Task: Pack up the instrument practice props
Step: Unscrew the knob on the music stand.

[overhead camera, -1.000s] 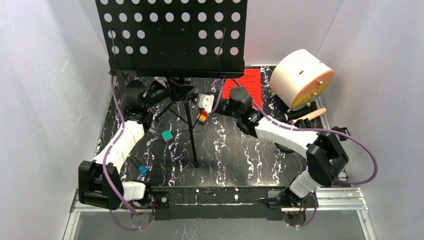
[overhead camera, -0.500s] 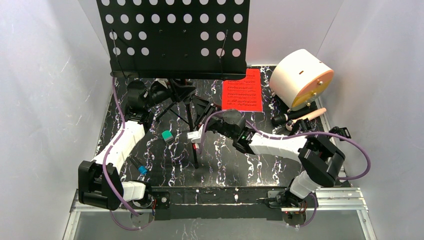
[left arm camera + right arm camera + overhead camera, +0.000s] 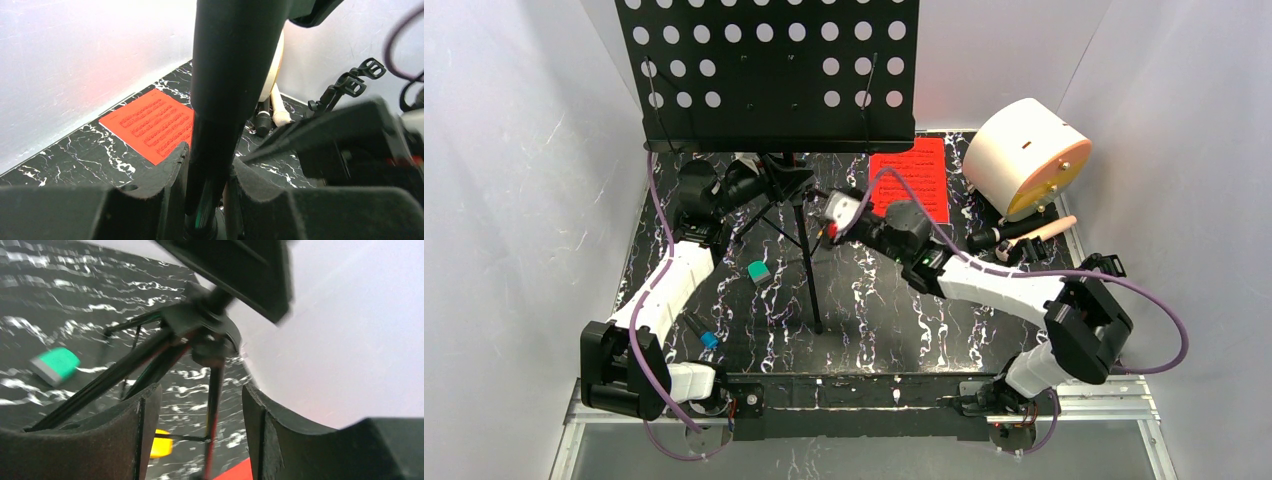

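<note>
At the back centre of the black marbled surface [image 3: 884, 310] stands the black perforated music rack [image 3: 769, 70] on its tripod, upright, its tray facing the arms. Low on its pole, just above where the legs branch, the left tool [image 3: 764, 185] is clamped narrow around the black tube; the left wrist view shows both fingers [image 3: 170, 170] pressed against it. The right tool [image 3: 829, 215] hangs just beside the tripod hub on the other side, its fingers [image 3: 145, 415] spread wide with nothing between them, the hub and legs lying beyond. A red music sheet [image 3: 911, 180] lies flat behind it near the back wall. A beige stick-like piece [image 3: 1024, 235] lies at the right edge, beside a white cylinder [image 3: 1024, 150]. A small green block [image 3: 759, 271] sits left of the front leg.
</note>
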Action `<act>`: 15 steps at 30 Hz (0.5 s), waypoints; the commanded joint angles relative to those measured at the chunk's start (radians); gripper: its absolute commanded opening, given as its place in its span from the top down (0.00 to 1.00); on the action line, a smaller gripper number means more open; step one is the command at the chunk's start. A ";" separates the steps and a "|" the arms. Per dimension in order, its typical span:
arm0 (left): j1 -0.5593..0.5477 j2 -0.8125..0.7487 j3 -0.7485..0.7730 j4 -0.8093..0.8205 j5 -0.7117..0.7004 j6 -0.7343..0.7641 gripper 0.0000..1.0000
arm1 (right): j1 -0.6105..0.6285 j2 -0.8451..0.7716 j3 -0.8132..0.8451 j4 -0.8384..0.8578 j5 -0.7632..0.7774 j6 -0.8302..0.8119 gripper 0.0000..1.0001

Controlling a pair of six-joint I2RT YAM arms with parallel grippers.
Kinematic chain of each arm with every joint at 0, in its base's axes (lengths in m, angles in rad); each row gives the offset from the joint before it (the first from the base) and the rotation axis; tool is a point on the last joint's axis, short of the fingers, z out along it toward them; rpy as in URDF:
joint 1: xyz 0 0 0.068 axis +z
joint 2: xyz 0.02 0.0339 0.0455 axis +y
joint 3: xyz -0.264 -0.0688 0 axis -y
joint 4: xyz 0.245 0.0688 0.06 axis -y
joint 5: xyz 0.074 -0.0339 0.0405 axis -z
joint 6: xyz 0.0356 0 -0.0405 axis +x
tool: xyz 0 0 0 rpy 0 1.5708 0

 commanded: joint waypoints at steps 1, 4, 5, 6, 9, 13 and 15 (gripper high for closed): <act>0.011 0.012 0.009 -0.113 -0.045 -0.059 1.00 | -0.101 -0.055 -0.001 0.022 -0.099 0.619 0.32; 0.011 0.010 0.010 -0.113 -0.042 -0.059 1.00 | -0.164 -0.046 -0.001 0.053 -0.163 0.909 0.32; 0.011 0.010 0.009 -0.113 -0.042 -0.057 1.00 | -0.183 -0.040 0.006 0.062 -0.187 0.979 0.32; 0.011 0.010 0.010 -0.113 -0.042 -0.057 1.00 | -0.193 -0.032 0.013 0.071 -0.210 1.033 0.32; 0.010 0.013 0.010 -0.113 -0.042 -0.057 1.00 | -0.210 -0.005 0.034 0.126 -0.265 1.162 0.32; 0.010 0.013 0.010 -0.113 -0.041 -0.059 1.00 | -0.231 0.054 0.062 0.226 -0.349 1.305 0.33; 0.011 0.011 0.009 -0.113 -0.042 -0.058 1.00 | -0.235 0.085 0.089 0.241 -0.378 1.348 0.33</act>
